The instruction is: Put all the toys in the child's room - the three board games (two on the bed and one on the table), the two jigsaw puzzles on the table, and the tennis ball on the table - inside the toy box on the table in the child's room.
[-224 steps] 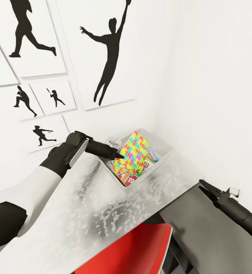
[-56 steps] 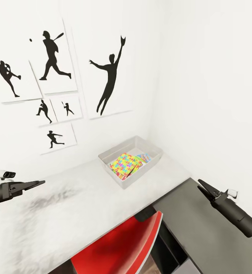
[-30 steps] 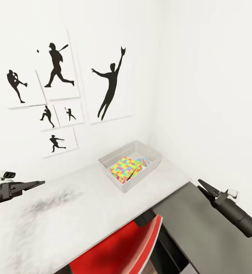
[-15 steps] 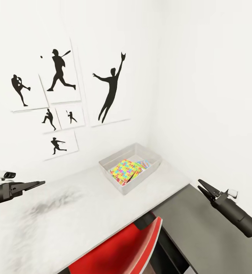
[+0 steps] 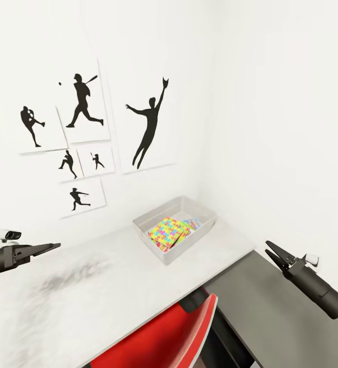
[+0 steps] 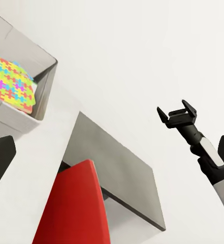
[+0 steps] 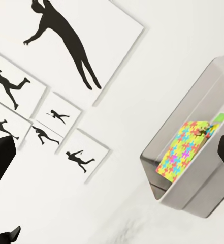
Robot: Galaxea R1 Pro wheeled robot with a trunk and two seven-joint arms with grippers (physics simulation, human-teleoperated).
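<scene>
Since 7.5 s ago the left arm has pulled away from the toy box (image 5: pixel 175 227) to the left edge of the head view, and the jigsaw puzzle (image 5: pixel 169 229) that stood on edge against the box wall now lies flat inside, on top of the other toys. Over the last 2 s the whole picture has shifted a little, so the camera moved; the box and both arms keep their places on the bench (image 5: pixel 112 286).

In the head view the left tool (image 5: pixel 53 247) hangs over the pale grey section of the bench, well apart from the box, its fingers spread apart with nothing between them. The right tool (image 5: pixel 269 249) hovers over the dark grey section, near the wall corner, its 2 fingers spread and empty; the left wrist view shows it (image 6: pixel 177 112) parted in the same way.

A second colourful item with a blue edge (image 5: pixel 193 223) shows just beside the puzzle, inside the box; I cannot tell which toy it is. The box sits on the pale section close to the back wall. 6 baseball silhouette posters (image 5: pixel 147 122) hang on that wall. A red chair (image 5: pixel 163 340) stands tucked against the front of the bench.
</scene>
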